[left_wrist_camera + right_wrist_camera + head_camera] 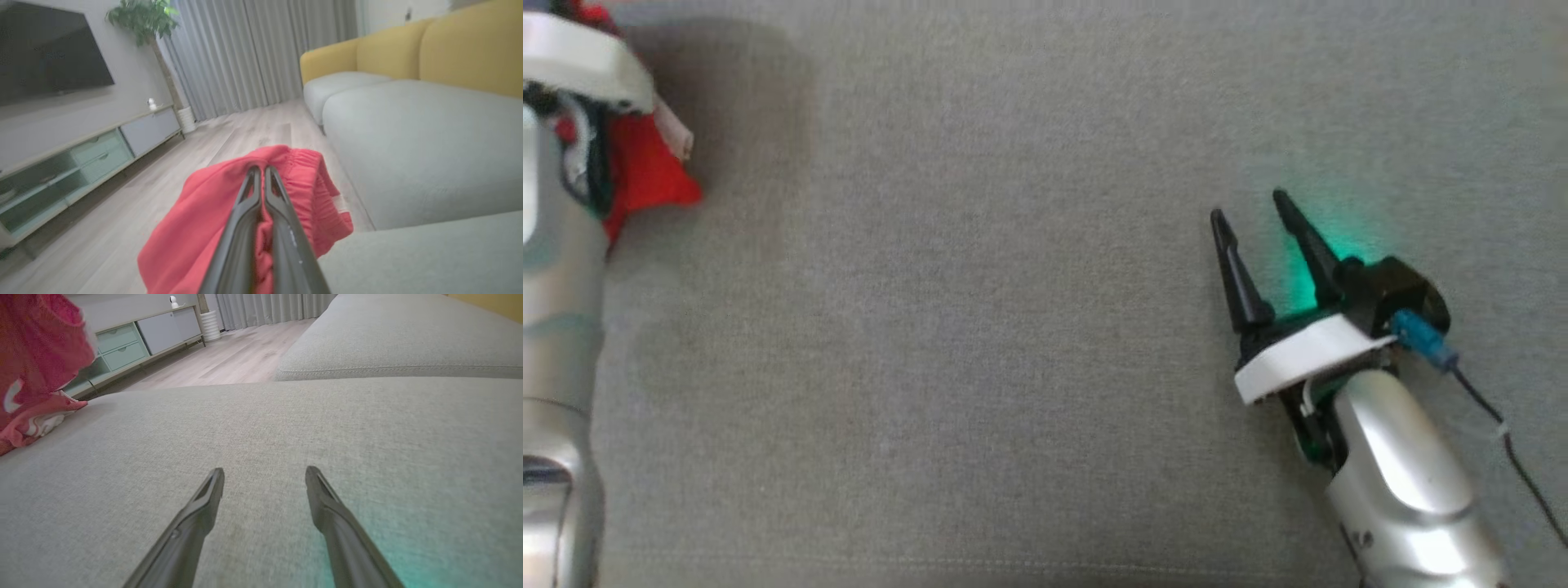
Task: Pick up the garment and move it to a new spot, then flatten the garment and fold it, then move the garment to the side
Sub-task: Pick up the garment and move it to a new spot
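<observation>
The garment is red cloth with an elastic waistband and a white tag. My left gripper is shut on it, and the cloth hangs bunched around the two fingers, lifted off the sofa. In the head view the garment peeks out at the top left behind my left forearm. In the right wrist view the garment hangs at the far left, its lower end resting on the cushion. My right gripper stands open over the grey cushion at the right, fingers spread with nothing between them; the right gripper holds low over the fabric.
The grey sofa cushion spreads across the head view. Beyond it lie a second cushion, yellow backrests, wooden floor, a TV cabinet, a plant and curtains. A cable trails from my right wrist.
</observation>
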### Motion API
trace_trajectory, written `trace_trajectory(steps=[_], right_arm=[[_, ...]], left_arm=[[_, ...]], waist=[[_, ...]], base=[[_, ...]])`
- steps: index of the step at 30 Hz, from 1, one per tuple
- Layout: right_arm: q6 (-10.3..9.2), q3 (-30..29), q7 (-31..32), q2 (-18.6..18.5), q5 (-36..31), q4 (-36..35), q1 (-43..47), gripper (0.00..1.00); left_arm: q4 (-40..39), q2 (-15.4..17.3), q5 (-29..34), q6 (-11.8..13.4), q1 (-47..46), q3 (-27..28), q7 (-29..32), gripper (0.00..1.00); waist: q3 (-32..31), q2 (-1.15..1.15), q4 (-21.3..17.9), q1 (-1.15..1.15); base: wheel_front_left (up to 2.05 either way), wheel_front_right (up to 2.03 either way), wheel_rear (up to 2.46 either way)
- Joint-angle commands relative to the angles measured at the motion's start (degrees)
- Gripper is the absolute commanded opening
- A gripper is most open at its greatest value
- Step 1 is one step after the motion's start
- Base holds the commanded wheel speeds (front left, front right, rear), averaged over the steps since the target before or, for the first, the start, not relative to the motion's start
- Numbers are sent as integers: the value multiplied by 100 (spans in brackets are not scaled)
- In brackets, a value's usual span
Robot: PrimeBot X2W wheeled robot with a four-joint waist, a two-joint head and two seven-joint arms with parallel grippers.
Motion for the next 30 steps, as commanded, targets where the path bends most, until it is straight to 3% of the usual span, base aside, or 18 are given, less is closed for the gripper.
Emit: trace_trajectory(steps=[1,5,18,26,30], right_arm=[[18,80,4,139,108,-83,200,100],[18,82,4,178,160,-64,293,100],[18,650,4,212,728,-193,460,100],[18,853,4,213,914,-212,492,100],[18,877,4,213,945,-204,522,100]], left_arm=[[-589,130,35,-117,-152,-14,-56,0],[-968,-143,-23,-210,38,-111,-57,0],[-1751,-1464,-454,-548,1028,-1069,-58,0],[-2171,-1646,-1290,-598,1466,-2354,-58,0],[-2630,-1648,-1907,-326,1652,-3069,-58,0]], waist=[[-371,0,-222,-1],[-599,0,-433,-1],[-970,0,-1816,-1],[-1006,0,-2420,-1],[-1032,0,-2577,-1]], base=[[0,0,0],[0,0,0],[0,0,0],[0,0,0],[0,0,0]])
